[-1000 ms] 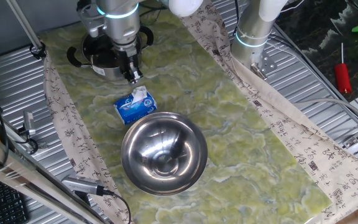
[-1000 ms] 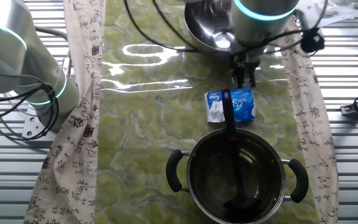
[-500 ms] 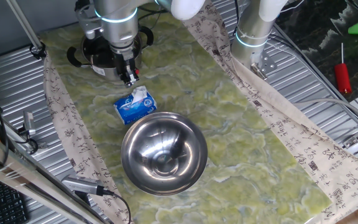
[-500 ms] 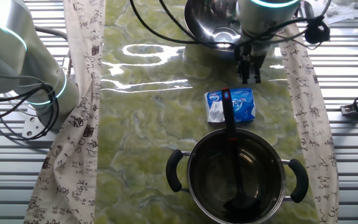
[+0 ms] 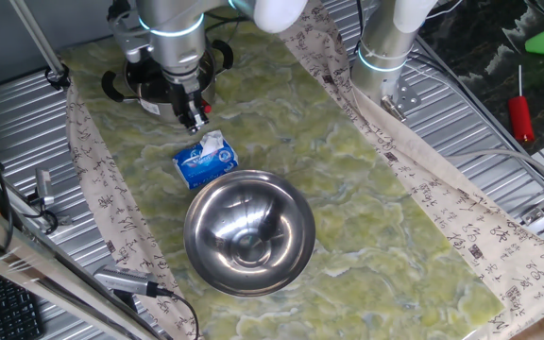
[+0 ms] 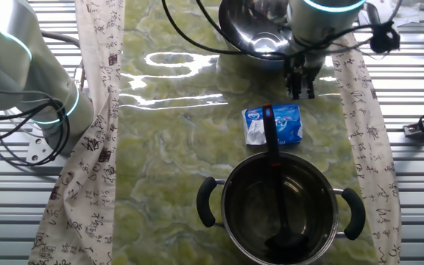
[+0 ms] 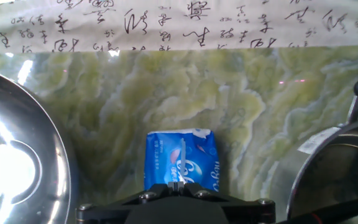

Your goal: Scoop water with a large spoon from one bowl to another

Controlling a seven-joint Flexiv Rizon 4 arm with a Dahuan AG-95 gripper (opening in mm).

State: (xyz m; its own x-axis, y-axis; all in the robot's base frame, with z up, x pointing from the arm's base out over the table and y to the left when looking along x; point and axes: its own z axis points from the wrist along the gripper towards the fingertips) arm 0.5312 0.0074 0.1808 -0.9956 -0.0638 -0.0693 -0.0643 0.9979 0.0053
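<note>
Slim dark spoon (image 6: 274, 158); red tip; in pot (image 6: 234, 221)

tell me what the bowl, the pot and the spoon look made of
Bowl: polished steel by the look, mirror-bright with sharp reflections. Pot: also shiny metal, probably steel, with dark handles that look like plastic. Spoon: matte black, likely plastic or nylon, with a small red end on the handle; coated metal can't be ruled out.
</note>
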